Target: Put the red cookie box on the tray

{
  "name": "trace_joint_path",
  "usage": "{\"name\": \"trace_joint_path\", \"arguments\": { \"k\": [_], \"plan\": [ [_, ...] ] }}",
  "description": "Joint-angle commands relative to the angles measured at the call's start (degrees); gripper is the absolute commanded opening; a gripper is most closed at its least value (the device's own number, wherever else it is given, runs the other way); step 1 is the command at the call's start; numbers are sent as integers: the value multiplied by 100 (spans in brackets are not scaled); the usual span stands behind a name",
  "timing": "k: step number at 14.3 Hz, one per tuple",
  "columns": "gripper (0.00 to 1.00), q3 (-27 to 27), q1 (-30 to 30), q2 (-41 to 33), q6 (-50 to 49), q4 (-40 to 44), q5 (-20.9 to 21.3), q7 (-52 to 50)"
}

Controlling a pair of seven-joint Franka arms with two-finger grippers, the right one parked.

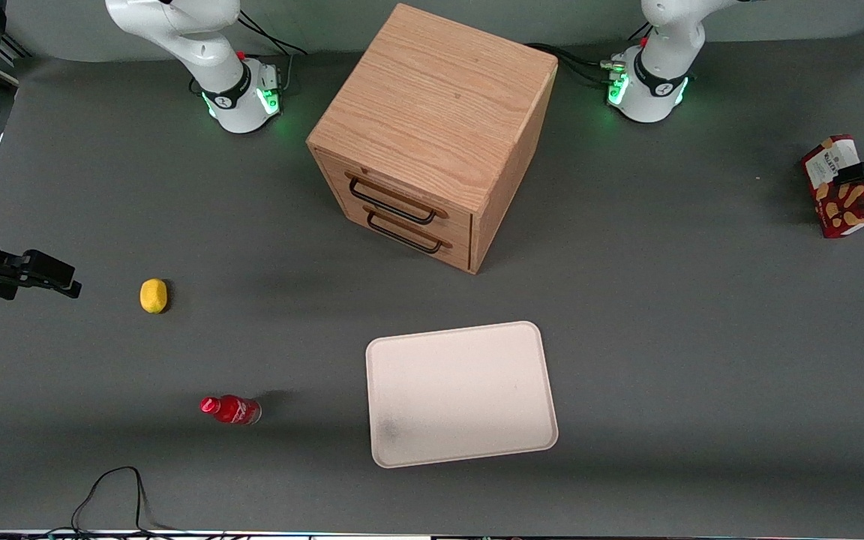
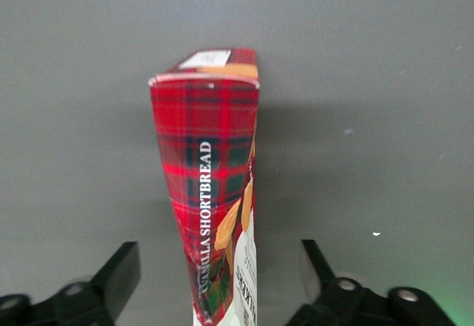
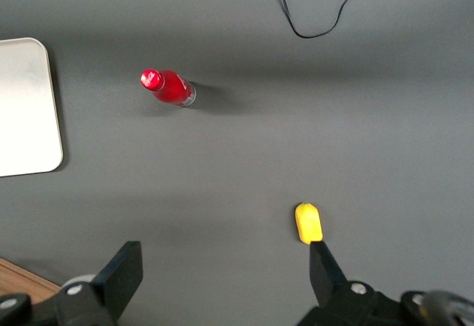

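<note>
While spread wide with neither finger touching cardboard, tool [image 2: 221, 281] hangs at the working arm's end of the desk [image 1: 664, 315], straddling the red cookie box [image 2: 211, 193]. Standing upright on the desk, tapered to a narrow creased edge toward the wrist camera, with plaid side and "shortbread" lettering showing. Sits between the two fingers [image 2: 118, 274], roughly centred, clear gaps on both sides; in the front view, tool [image 1: 863, 174] overlaps the white label panel near the box's upper end. Grasp apparently the step in hand, not yet made. Best done by keeping the box centred in the gap and closing evenly on the two broad faces, so that neither finger arrives first and tips the box over. Gentle squeeze advisable, since thin cardboard already looks dented and could buckle. Worth lifting straight up before travelling. Tray [image 1: 529, 450] lies well apart from the box, nearer to the front camera and about mid-desk, with nothing on it but a faint grey smudge. Wooden drawer cabinet [image 1: 432, 112] stands farther from the front camera than the tray, likely just off the carry path. Lemon [image 1: 153, 295] and small red bottle [image 1: 231, 409] lie toward the parked arm's end, no concern.
</note>
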Motion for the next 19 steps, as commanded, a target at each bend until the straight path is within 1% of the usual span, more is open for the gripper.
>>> {"name": "trace_joint_path", "arguments": {
  "k": [1, 2, 3, 8, 10, 11, 13, 14, 17, 19],
  "plan": [
    [47, 39, 17, 154, 62, -62, -27, 120],
    [21, 39, 17, 189, 62, -62, -27, 120],
    [0, 48, 9, 224, 27, -53, -27, 120],
    [0, 30, -53, 198, -245, 43, -27, 85],
    [0, -40, -132, 172, -587, 349, -97, -11],
    [0, -127, -254, 172, -893, 612, -236, -90],
    [0, -556, -316, 172, -1552, 1244, -623, -248],
    [0, -750, -421, 172, -1904, 1630, -729, -493],
    [0, -1470, -571, 172, -2923, 2852, -765, -1380],
    [0, -1893, -703, 198, -3548, 3652, -992, -2039]
  ]
}}
